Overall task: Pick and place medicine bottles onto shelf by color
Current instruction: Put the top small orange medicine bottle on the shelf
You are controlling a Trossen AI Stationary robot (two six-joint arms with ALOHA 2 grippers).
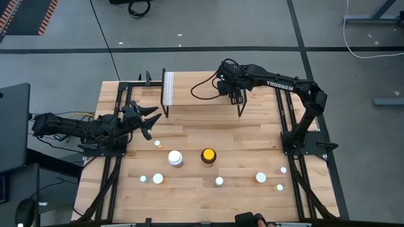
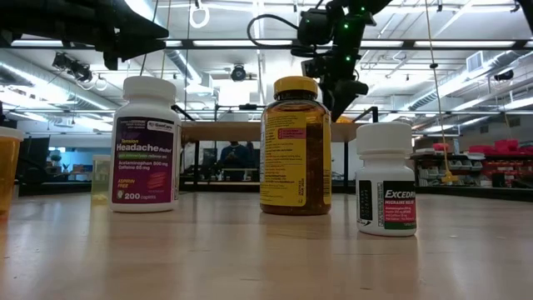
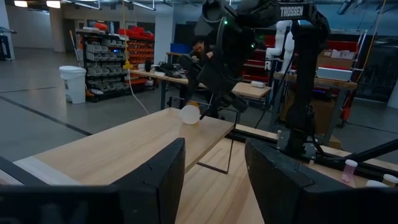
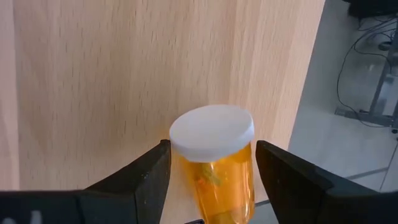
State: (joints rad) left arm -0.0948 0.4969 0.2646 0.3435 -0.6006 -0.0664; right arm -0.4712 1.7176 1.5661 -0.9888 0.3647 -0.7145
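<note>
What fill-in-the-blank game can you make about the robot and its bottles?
1. The orange bottle between the right gripper fingers has a ___ cap.
2. The dark amber bottle on the table has a ___ cap.
3. The left gripper is open and holds ___.
Missing words: white; yellow; nothing.

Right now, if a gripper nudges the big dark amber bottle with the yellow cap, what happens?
The big dark amber bottle with the yellow cap looks packed full, so probably heavy. Tall on a flat base: a high nudge may tip it. Smooth round sides likely slip and roll once down.
</note>
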